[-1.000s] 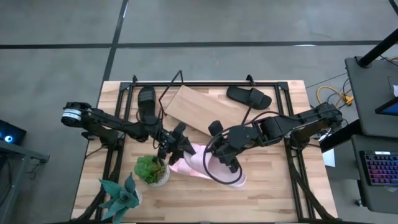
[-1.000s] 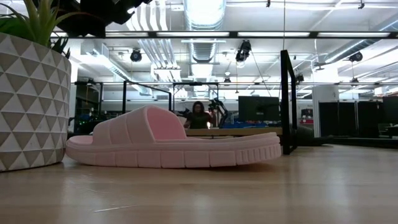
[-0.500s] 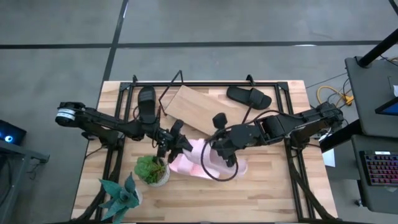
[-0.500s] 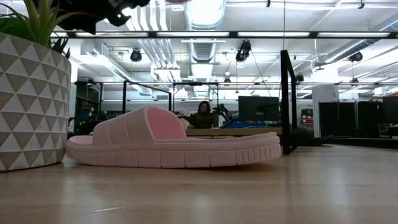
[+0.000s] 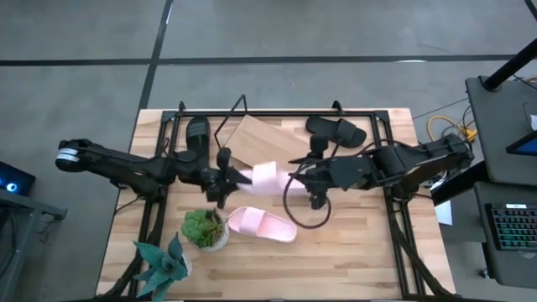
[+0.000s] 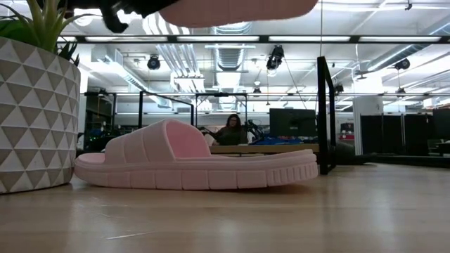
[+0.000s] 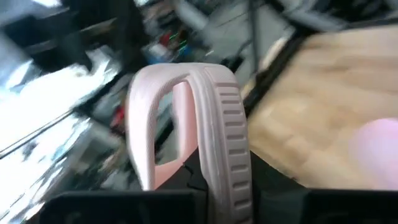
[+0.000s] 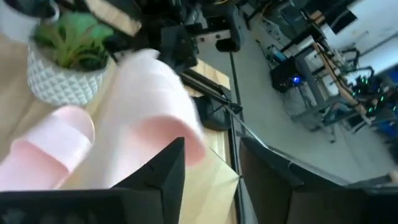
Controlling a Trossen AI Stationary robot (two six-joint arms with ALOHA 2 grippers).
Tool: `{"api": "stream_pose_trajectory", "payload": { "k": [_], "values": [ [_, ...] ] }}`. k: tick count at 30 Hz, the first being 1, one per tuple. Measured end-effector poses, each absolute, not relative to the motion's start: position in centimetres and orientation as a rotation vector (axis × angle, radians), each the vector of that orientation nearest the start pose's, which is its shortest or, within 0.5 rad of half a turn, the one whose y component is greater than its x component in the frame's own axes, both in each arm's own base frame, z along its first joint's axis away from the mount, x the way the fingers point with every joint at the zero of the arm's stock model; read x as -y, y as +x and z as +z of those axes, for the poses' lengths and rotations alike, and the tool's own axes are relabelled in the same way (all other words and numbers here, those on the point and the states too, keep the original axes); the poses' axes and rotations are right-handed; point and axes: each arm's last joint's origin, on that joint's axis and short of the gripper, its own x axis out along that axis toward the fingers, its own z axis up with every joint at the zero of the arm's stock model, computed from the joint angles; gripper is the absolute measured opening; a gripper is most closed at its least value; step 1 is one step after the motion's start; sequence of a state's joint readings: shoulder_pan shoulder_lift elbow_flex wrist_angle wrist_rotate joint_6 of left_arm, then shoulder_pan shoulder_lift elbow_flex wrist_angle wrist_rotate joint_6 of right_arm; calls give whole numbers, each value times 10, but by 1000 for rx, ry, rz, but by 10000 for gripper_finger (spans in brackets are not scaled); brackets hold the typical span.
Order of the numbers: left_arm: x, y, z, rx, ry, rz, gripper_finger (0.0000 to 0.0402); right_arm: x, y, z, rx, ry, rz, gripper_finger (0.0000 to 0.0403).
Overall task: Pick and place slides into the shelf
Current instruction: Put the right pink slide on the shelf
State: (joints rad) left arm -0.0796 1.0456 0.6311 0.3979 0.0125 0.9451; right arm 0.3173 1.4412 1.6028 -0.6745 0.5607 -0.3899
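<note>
My left gripper (image 5: 228, 176) is shut on a pale pink slide (image 5: 267, 176), which hangs in the air over the table's middle, just near of the light-wood shelf (image 5: 256, 141). My right gripper (image 5: 300, 179) stands open at that slide's right end. A second pink slide (image 5: 261, 224) lies sole-down on the table below. Two black slides rest on the table: one (image 5: 198, 138) left of the shelf, one (image 5: 336, 130) at its far right. In the low view the lifted slide (image 6: 232, 8) shows at the top edge. My left gripper pinches the lifted slide by the end of its sole (image 7: 214, 168) between its two fingers, coming level from the table's left. The slide is held level, sole down, ribbed sole side (image 7: 227, 118) showing. It sticks out toward the right, clear of the table. Whether my right gripper touches the slide (image 8: 155, 106), I cannot tell.
A white patterned pot with a green plant (image 5: 204, 228) stands just left of the lying slide, and a second plant (image 5: 164, 264) stands at the near left corner. The shelf's black wire frame (image 5: 243, 105) rises at the far side. A black cable (image 5: 306, 220) loops under the right arm.
My left gripper has taken one pink slide and carried it toward the far edge. The slide is sole down. My right gripper has moved up and toward the far edge with it. The other pink slide has stayed on the table.
</note>
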Motion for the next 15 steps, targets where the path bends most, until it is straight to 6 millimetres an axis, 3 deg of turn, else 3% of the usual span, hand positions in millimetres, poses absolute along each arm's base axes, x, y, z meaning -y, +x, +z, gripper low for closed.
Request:
{"api": "stream_pose_trajectory", "payload": {
  "k": [4, 9, 15],
  "values": [
    [13, 230, 288, -64, 947, 78, 12, -80, 281, 425, -482, -558, -156, 142],
    [10, 235, 286, -136, 951, 203, 12, -88, 279, 425, -490, -654, -271, 155],
    [6, 245, 282, -244, 984, 318, 12, -92, 280, 414, -565, -716, -300, 182]
  ]
}}
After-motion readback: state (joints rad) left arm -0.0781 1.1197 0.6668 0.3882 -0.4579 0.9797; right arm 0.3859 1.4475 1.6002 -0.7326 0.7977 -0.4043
